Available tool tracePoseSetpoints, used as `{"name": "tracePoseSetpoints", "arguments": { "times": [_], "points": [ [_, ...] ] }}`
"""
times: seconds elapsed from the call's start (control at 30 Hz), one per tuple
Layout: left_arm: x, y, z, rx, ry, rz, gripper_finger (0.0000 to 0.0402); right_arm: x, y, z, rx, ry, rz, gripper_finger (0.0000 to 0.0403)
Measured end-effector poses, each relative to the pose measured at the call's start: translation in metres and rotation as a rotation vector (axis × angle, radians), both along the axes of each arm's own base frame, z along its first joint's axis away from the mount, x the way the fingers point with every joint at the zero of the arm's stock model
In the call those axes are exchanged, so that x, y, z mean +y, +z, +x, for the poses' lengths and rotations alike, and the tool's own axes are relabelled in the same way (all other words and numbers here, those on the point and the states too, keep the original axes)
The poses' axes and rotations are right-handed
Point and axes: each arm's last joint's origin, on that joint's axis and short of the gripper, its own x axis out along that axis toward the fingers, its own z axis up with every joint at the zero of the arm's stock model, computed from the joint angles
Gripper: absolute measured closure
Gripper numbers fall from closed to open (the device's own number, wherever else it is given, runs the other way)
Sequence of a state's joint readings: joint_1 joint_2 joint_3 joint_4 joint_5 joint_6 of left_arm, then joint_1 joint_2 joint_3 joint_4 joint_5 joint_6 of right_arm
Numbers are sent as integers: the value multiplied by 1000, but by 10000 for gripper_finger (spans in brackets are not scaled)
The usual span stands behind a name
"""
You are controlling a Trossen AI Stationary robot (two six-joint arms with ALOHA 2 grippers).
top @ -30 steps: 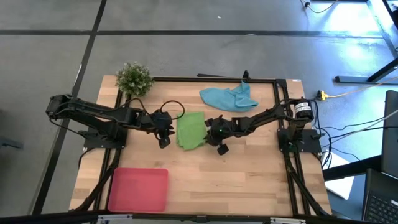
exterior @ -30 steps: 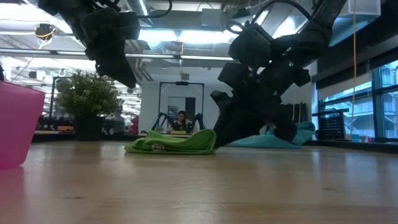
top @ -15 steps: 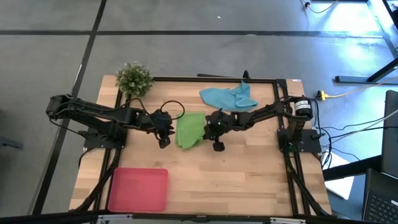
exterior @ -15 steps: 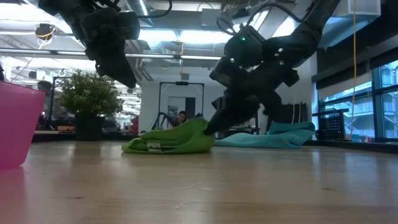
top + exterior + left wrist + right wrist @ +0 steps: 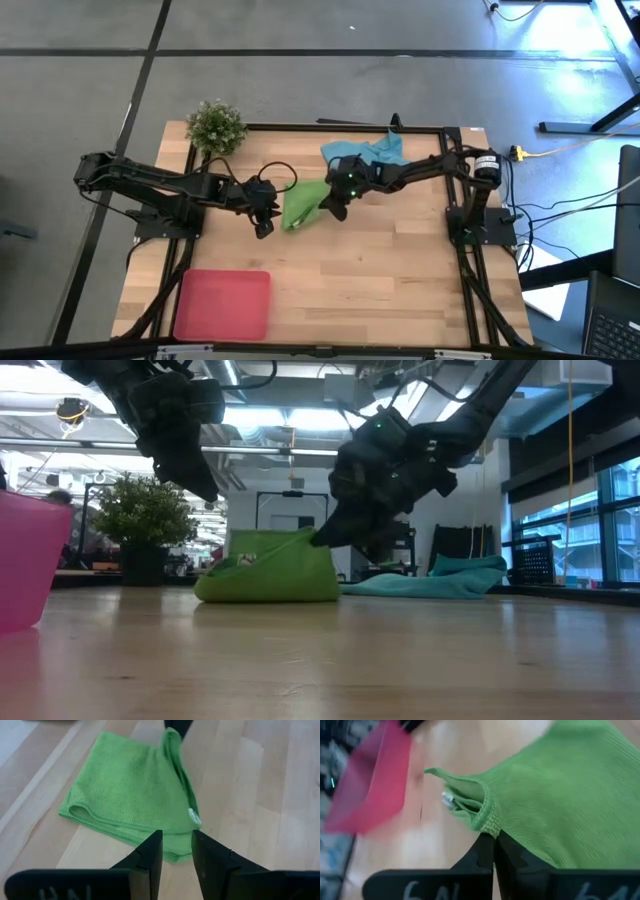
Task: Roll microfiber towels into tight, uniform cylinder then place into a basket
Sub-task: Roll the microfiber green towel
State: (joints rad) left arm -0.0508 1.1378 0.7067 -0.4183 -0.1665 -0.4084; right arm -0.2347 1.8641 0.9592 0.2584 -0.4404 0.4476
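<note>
Lime-green microfiber towel point(image 5: 300, 206) lies mid-table in the high view, between the left gripper point(image 5: 263, 222) and the right gripper point(image 5: 331, 206), well apart from the shallow pinkish-red plastic basket point(image 5: 222, 304) (near corner). Low view: the right gripper point(image 5: 322, 538) lifts its edge. Left wrist view: fingers point(image 5: 149, 854) slightly apart, empty, just short of the towel. Right wrist view: fingers point(image 5: 485, 852) pinched on the hem.

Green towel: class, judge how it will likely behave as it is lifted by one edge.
Probably floppy: the green towel drapes from the right tool while its other side stays on the table. Likely light, since a small pinch raises it. It may unfold.
</note>
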Motion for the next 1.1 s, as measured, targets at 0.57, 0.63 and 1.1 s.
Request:
{"name": "tracePoseSetpoints", "arguments": {
  "times": [0.57,0.63,1.1],
  "points": [
    [-2,-2,4,-9,-55,-25,306,-6,-7,-6,132,-189,96,401],
    [-4,-5,6,6,-42,-46,306,-8,-7,-6,130,-195,95,401],
    [-4,-1,17,-102,-18,-16,276,-8,-7,-6,129,-197,84,400]
  ]
}}
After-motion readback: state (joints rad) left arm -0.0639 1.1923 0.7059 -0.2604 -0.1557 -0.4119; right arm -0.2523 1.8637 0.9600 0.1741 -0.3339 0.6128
